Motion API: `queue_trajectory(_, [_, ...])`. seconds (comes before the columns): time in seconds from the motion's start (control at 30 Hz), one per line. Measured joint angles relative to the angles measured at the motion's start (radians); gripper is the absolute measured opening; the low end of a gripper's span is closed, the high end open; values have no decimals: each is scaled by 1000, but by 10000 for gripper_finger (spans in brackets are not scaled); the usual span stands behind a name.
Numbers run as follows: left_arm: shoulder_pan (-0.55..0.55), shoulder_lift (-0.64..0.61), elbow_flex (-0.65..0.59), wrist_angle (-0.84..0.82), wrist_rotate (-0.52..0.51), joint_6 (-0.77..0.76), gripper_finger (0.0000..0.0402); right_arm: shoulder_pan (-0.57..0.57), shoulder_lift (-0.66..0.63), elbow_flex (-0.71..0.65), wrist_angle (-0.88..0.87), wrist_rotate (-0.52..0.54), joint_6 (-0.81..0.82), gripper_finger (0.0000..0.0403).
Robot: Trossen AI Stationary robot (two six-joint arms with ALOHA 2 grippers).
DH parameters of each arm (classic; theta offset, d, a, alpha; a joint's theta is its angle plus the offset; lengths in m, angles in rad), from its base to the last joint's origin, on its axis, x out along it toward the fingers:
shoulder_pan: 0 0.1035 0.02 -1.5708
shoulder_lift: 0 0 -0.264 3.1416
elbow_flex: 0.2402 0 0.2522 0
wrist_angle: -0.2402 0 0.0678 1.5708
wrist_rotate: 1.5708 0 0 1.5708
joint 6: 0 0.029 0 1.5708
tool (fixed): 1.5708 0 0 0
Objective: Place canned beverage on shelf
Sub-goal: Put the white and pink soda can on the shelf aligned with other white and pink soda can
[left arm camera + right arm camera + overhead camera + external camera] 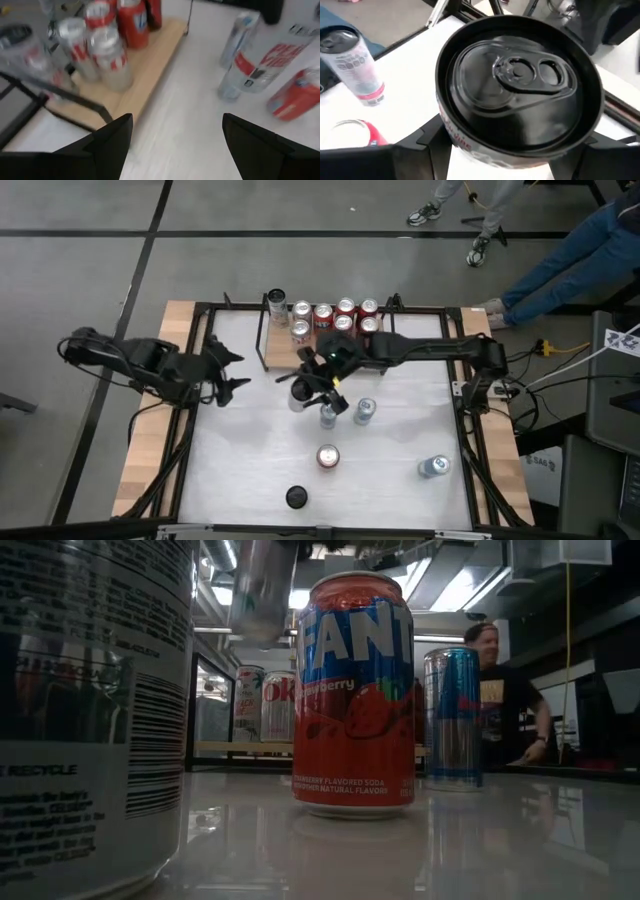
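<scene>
Partly done, by the look of things: eight cans [335, 317] already standing on the light-wood shelf [280, 352] at the far side of the desk [250, 460], most crowded toward its right end, bare board left at the left end. Right pincer [306, 392] clenched around a black-topped can [517, 82], the dark fingers pressing both sides just under the rim in the right wrist view; held just in front of the shelf, near its bare left part, seemingly lifted off the desk though hard to confirm. Left pincer [231, 372] released, grasping nothing, moving beside the shelf's left end. Left to shelve, judging from the desk: a slim silver-blue can [365, 412] and another slim can [328, 417] near the middle, a red strawberry Fanta can [328, 457] closer in, a black-topped one [296, 497] at the near edge, a silver can [434, 467] toward the right. Next up, presumably: carrying the held can onto the bare board and letting go upright, without knocking the neighbours.
</scene>
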Motion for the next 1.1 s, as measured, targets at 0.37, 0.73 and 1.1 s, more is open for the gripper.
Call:
queue_trajectory(0.37, [60,-8,-338,372,-15,-93,299,-34,123,0,28,-38,-3,234])
queue_trajectory(0.73, [75,-8,-485,501,-93,-217,299,-34,213,0,113,-36,1,234])
queue_trajectory(1.1, [75,-8,-559,598,-100,-253,299,-34,270,0,244,-13,2,234])
